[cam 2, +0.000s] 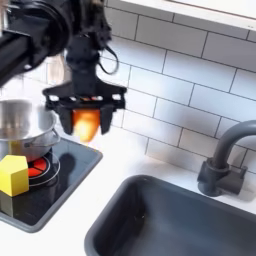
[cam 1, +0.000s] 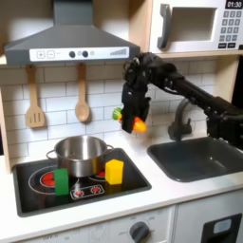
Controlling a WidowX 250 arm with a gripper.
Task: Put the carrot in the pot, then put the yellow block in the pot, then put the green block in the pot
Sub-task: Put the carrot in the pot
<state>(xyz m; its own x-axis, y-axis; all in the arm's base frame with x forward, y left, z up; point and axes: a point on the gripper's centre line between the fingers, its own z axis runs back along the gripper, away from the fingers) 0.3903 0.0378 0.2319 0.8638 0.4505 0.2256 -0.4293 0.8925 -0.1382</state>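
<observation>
The gripper (cam 1: 133,118) is clamped on the carrot (cam 1: 139,123), held in the air with its long axis roughly horizontal, up and toward the first exterior view's right of the pot (cam 1: 80,155).

In the second exterior view your claw (cam 2: 87,112) hangs in the air, its jaws closed on the carrot (cam 2: 88,124), which lies roughly horizontal between them. The carrot is above the desk (cam 2: 75,210), off the right edge of the black stovetop (cam 2: 50,185). The pot (cam 2: 20,122) sits on the stovetop at the second exterior view's left. The yellow block (cam 2: 13,175) stands in front of it. The sink (cam 2: 180,220) and grey faucet (cam 2: 225,160) lie to the right.
</observation>
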